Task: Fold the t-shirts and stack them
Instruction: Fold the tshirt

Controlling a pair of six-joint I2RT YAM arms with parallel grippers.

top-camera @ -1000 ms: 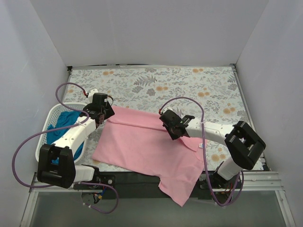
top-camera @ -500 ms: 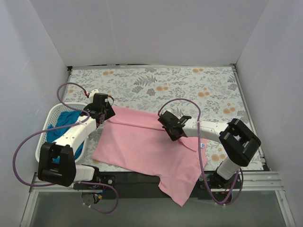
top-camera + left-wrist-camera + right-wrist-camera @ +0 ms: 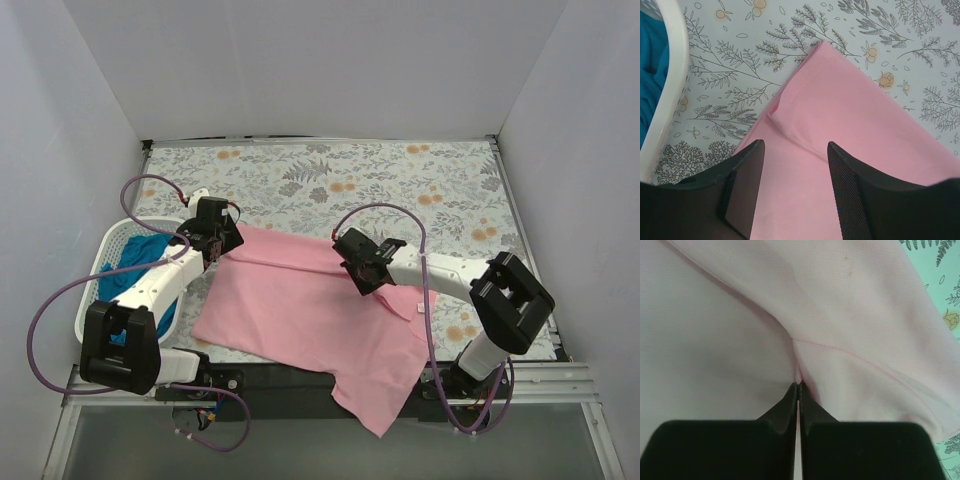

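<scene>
right jaws pinch pink t-shirt [image 3: 300, 312], left jaws spread over corner

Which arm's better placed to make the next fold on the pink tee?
Right, likely. The right gripper has its jaws shut on a pinch of the pink tee; the left gripper hovers open over its corner, holding nothing.

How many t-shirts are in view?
2. A pink t-shirt lies spread on the table; a teal t-shirt sits bunched in the white basket at left. More could hide beneath it.
</scene>
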